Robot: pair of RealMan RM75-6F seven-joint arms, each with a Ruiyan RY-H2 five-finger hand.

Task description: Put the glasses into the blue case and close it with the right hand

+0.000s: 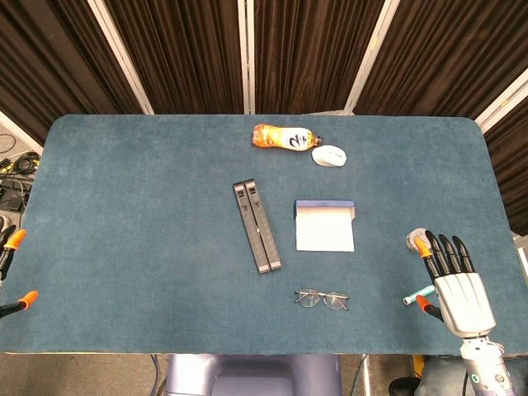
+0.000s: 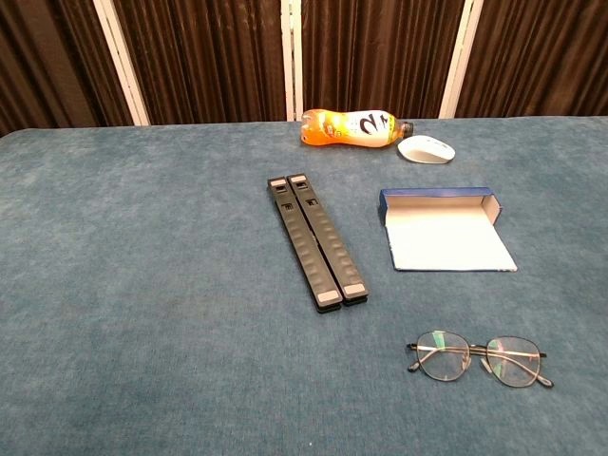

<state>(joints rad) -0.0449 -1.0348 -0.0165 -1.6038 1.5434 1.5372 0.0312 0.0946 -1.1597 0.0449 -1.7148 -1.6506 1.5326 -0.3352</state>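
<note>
The glasses (image 1: 322, 299) lie folded shut on the table (image 1: 124, 206), just in front of the blue case (image 1: 325, 225), whose lid lies flat open. The right hand (image 1: 456, 285) is open, holding nothing, fingers spread; only orange fingertips of the left hand (image 1: 11, 272) show, state unclear. The orange bottle (image 1: 285, 137) label seems to read "2+".

Table (image 1: 124, 214) (blue cloth) bears glasses (image 2: 478, 358), case (image 2: 446, 228), bottle (image 2: 353, 127).

An orange bottle (image 1: 285, 138) lies on its side at the far edge of the blue table (image 1: 132, 223). A white mouse (image 1: 329, 156) sits just beside the bottle's cap. Two black bars (image 1: 257, 226) lie together near the table's middle.
</note>
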